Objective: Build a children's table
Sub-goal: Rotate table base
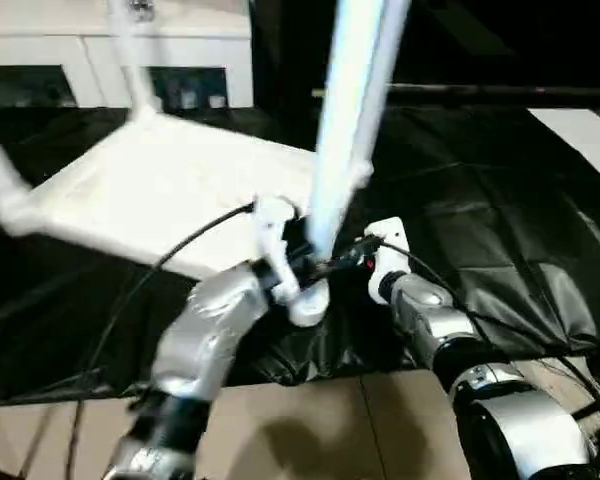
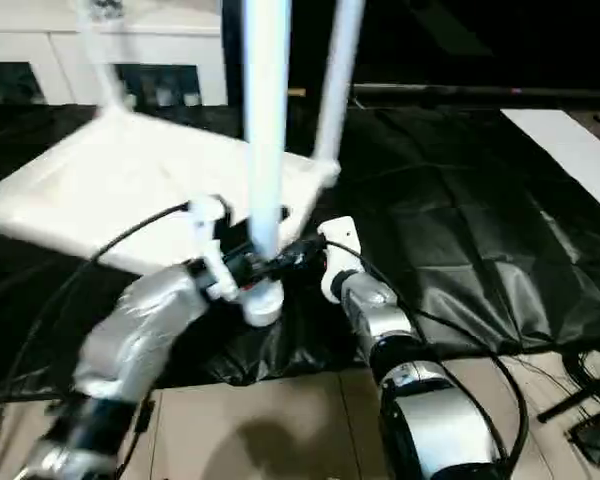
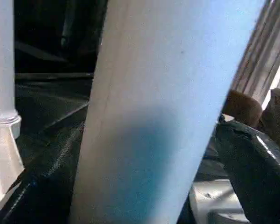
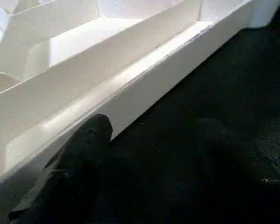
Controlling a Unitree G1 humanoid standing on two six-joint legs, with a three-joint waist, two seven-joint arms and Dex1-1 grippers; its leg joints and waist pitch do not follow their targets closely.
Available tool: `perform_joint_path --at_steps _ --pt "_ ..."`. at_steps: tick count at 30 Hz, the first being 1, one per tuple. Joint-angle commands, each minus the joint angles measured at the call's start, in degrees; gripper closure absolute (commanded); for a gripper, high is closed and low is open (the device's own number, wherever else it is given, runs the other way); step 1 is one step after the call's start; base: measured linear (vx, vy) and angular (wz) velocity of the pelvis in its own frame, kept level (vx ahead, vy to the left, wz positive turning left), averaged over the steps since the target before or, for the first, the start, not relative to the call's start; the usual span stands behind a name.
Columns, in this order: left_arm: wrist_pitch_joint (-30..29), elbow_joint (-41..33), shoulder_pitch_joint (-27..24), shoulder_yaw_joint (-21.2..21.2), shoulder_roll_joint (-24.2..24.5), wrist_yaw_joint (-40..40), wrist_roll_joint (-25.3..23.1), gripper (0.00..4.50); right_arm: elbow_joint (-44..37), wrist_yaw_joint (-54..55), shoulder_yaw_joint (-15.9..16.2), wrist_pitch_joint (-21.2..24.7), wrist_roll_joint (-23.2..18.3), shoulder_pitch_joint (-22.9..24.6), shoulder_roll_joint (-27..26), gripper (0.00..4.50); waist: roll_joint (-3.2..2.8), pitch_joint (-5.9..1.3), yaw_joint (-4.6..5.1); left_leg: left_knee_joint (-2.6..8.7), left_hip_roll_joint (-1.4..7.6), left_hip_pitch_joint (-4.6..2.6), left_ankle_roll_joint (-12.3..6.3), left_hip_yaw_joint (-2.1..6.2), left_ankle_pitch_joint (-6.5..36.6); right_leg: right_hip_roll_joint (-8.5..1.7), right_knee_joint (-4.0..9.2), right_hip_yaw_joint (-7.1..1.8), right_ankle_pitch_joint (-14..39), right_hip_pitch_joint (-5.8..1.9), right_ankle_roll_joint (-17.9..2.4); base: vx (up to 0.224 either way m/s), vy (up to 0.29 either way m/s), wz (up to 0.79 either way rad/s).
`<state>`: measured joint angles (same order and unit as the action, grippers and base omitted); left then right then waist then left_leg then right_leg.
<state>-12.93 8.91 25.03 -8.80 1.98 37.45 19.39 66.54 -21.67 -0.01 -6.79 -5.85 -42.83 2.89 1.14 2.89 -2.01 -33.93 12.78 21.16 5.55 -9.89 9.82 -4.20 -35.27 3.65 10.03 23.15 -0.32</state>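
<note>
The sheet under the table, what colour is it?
Black sheet, glossy and creased; clearest in the left eye view.

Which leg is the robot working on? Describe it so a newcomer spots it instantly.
Start from the white tabletop lying underside-up on the black sheet. At its corner nearest the robot, one white leg rises steeply, with the left hand at its base. The other legs stand at corners farther away, with no hand near them.

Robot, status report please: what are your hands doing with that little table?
Left hand around near leg, at its base. Right hand open by tabletop. Four legs standing. Nothing blocking.
</note>
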Motion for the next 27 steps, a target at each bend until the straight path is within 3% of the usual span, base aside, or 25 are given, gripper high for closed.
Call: perform_joint_path --at_steps 1,4,6,7,13,15,16,18,21,27 --pt "2.08 1.81 2.75 -1.70 -1.05 1.19 -1.05 0.05 0.45 -1.59 0.49 -0.90 0.65 -1.84 -1.77 1.25 -0.76 -4.14 -0.58 3.51 0.08 -0.34 -1.98 -0.36 12.05 -2.80 3.51 -1.99 5.75 -3.34 -14.52 0.000 0.000 0.00" --pt "5.69 8.22 6.56 -0.16 -1.07 -0.91 -3.20 0.05 1.50 -0.05 -0.82 -1.86 0.48 -2.05 -0.77 1.25 -1.07 -4.04 -0.72 3.53 -0.02 -0.73 -1.75 -0.44 13.59 -2.63 3.80 -1.94 7.55 -3.04 -14.54 0.000 0.000 0.00" --pt "7.98 12.65 8.73 0.96 -0.65 -3.35 -4.94 0.05 1.64 0.33 -1.63 -2.30 0.04 -1.91 0.02 1.25 -0.82 -4.04 -0.79 3.57 -0.05 -0.35 -1.59 -0.34 13.33 -2.81 3.82 -1.93 8.18 -3.45 -14.05 0.000 0.000 0.00" --pt "9.79 15.12 9.82 1.55 -0.30 -4.84 -6.05 0.05 1.59 0.37 -1.96 -2.53 -0.15 -1.71 0.57 1.25 -0.80 -4.13 -1.01 3.46 0.00 -0.70 -1.67 -0.36 13.19 -2.83 3.79 -1.98 7.88 -3.27 -13.97 0.000 0.000 0.00" --pt "14.09 23.17 13.65 3.47 0.44 -8.51 -8.27 0.05 -0.73 -1.84 -3.94 -3.72 -1.52 0.76 4.26 1.25 -0.81 -4.14 -1.66 3.41 0.04 -0.60 -2.49 -0.45 12.21 -2.92 3.83 -1.97 8.16 -3.22 -14.24 0.000 0.000 0.00" --pt "14.35 23.72 13.93 3.64 0.29 -8.86 -8.37 0.05 -1.12 -2.08 -4.17 -3.91 -1.58 1.11 4.75 1.25 -0.75 -4.12 -1.89 3.41 0.08 -0.63 -2.41 -0.45 12.32 -2.94 3.69 -1.98 7.99 -3.26 -14.16 0.000 0.000 0.00" --pt "14.82 24.35 14.20 3.68 0.11 -9.84 -8.84 0.05 -1.43 -2.43 -4.42 -4.06 -1.73 1.35 5.23 1.25 -1.07 -4.08 -1.89 3.46 0.04 -0.59 -2.34 -0.43 12.85 -2.96 3.92 -1.91 8.60 -3.30 -13.96 0.000 0.000 0.00" --pt "16.00 26.52 14.58 3.66 -0.39 -12.53 -10.30 0.05 -2.09 -2.40 -5.18 -4.48 -2.01 1.87 6.14 1.25 -0.81 -4.11 -1.89 3.35 -0.09 -0.44 -2.63 -0.43 12.67 -2.96 3.96 -1.89 8.75 -3.44 -13.77 0.000 0.000 0.00" --pt "17.37 27.93 13.90 2.94 -0.57 -16.49 -13.21 0.05 -3.91 -2.86 -5.51 -4.88 -2.12 3.05 6.99 1.25 -1.01 -4.11 -1.85 3.32 -0.10 -0.40 -2.96 -0.41 12.98 -2.91 4.27 -1.78 10.43 -3.38 -13.05 0.000 0.000 0.00" --pt "17.03 21.70 9.04 3.19 -2.05 -16.42 -11.93 0.05 -10.07 -5.08 -5.41 -4.48 -3.00 6.67 7.79 1.25 -0.80 -4.12 -1.99 3.33 0.11 -0.26 -3.80 -0.36 12.72 -3.09 4.41 -1.72 11.88 -3.26 -13.03 0.000 0.000 0.00"
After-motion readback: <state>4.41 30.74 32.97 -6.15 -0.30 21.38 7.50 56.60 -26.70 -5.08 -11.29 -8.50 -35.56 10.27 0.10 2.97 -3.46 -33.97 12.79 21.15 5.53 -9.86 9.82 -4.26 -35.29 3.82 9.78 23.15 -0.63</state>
